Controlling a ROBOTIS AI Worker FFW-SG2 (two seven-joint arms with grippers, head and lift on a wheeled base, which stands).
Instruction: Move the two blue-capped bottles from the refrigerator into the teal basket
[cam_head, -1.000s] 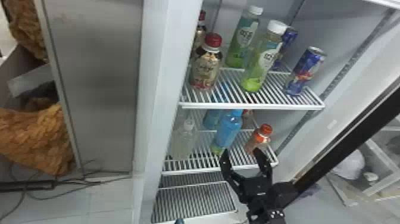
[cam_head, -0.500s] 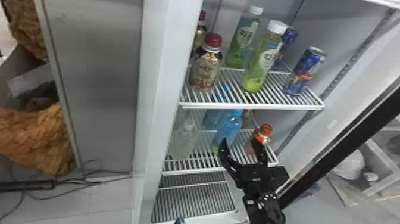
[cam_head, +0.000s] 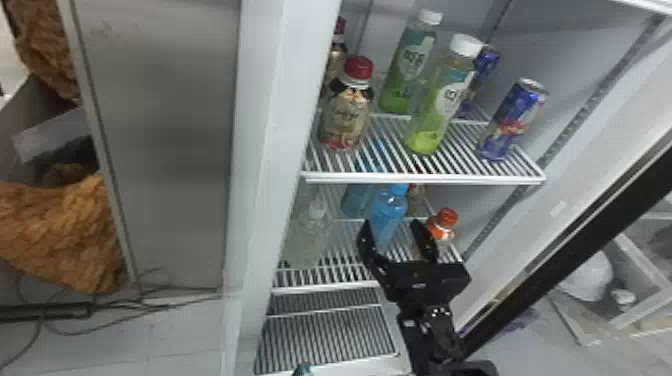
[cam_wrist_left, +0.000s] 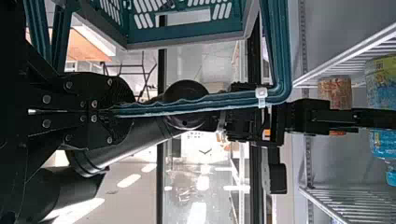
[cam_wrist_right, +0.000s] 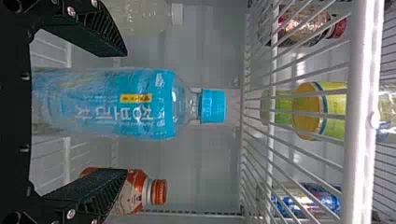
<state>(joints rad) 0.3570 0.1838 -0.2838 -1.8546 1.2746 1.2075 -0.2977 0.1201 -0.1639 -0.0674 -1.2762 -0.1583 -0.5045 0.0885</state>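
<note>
On the refrigerator's middle shelf stands a blue-capped bottle (cam_head: 389, 212), upright. The other blue-capped bottle (cam_head: 356, 199) is behind it to the left, its top hidden by the shelf above. My right gripper (cam_head: 395, 232) is open at the front bottle, one finger to each side of its lower part. In the right wrist view the front bottle (cam_wrist_right: 149, 105) lies between the spread fingers of my right gripper (cam_wrist_right: 126, 113), with gaps on both sides. My left gripper (cam_wrist_left: 112, 111) is shut on the handle of the teal basket (cam_wrist_left: 187, 33) in the left wrist view.
An orange-capped bottle (cam_head: 442, 224) stands close to the right finger, a clear bottle (cam_head: 309, 235) to the left. The upper wire shelf (cam_head: 425, 177), holding bottles and cans, overhangs the blue-capped ones. The refrigerator's side wall (cam_head: 260, 150) is at the left.
My right gripper has moved farther into the refrigerator and slightly left, bringing its open fingers up to the front blue-capped bottle. The bottles have kept their places.
</note>
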